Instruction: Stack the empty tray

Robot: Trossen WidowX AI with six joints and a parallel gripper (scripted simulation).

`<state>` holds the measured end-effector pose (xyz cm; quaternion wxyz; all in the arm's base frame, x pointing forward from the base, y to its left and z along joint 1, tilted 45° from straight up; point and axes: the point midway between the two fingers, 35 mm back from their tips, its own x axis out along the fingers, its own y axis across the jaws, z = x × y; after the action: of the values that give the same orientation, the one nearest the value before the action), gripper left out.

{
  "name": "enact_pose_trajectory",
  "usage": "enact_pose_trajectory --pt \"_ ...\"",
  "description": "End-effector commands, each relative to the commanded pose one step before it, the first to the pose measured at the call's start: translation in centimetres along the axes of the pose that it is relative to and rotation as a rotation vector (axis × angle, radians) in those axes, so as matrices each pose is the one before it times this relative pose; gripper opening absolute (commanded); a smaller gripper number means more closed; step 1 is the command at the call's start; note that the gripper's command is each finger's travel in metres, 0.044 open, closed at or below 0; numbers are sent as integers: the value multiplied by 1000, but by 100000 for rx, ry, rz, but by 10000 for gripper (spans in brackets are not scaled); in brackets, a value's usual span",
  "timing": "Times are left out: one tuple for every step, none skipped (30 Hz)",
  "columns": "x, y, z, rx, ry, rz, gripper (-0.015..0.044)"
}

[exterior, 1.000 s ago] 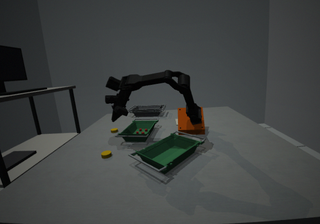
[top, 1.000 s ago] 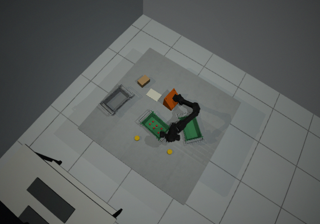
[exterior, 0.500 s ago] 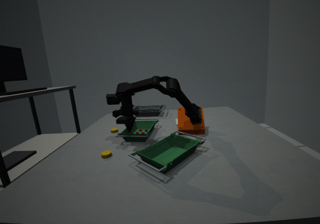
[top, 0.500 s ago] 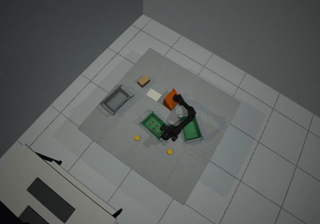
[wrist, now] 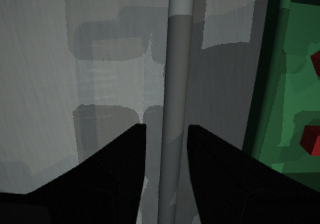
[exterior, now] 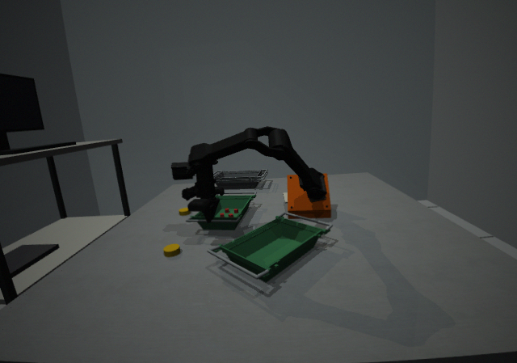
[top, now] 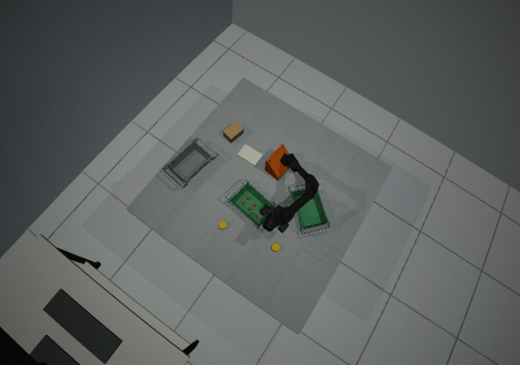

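Note:
The loaded green tray (top: 248, 191) (exterior: 219, 225) (wrist: 276, 64) holds several small red blocks (top: 254, 204) (exterior: 236, 210) (wrist: 312, 140). Its near bar (exterior: 227, 220) (wrist: 178, 69) lies swung out beyond the end wall; its far bar (exterior: 240, 193) is also out. My gripper (exterior: 208, 219) (wrist: 167, 135) points down at the near end, partly open. The near bar runs between the fingertips with a gap on each side; they do not grip it. The fingertips are hidden under the arm in the top view. The empty green tray (top: 313, 211) (exterior: 275, 242) stands beside it, both bars out.
An orange wedge (top: 277, 163) (exterior: 298, 196) stands at the arm's base. A grey wire-barred tray (top: 188, 163), a tan box (top: 232, 132) and a cream plate (top: 249, 154) lie farther off. Two yellow discs (top: 222, 224) (top: 275, 247) lie near the loaded tray.

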<state>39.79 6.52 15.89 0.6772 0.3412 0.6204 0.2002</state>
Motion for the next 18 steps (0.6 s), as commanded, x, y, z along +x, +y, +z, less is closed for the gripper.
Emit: enact_pose_trajectory --pt "1447 -223 -145 771 106 -510 82" --pt "377 8 -31 1 0 50 82" --pt "300 7 -28 1 1 43 82" --pt "182 4 -19 1 1 28 82" --pt "61 1 -6 0 0 10 82" --pt "0 0 0 0 0 0 82" --pt "0 0 0 0 0 0 82" --pt "-105 -61 5 1 1 -20 82" --pt "-180 -103 8 1 2 -31 82" --pt "-268 -153 9 2 3 -41 82" --pt "-378 -214 9 4 5 -48 82" --pt "-393 -220 3 6 6 -37 82" --pt "-433 -239 -3 8 7 -26 82" --pt "-425 -231 -10 9 6 -10 82" --pt "-244 -161 -6 6 4 -5 82" --pt "-182 -184 -3 5 4 -12 82" --pt "-170 -223 -1 5 4 -17 82" --pt "-160 -257 0 5 5 -20 82"
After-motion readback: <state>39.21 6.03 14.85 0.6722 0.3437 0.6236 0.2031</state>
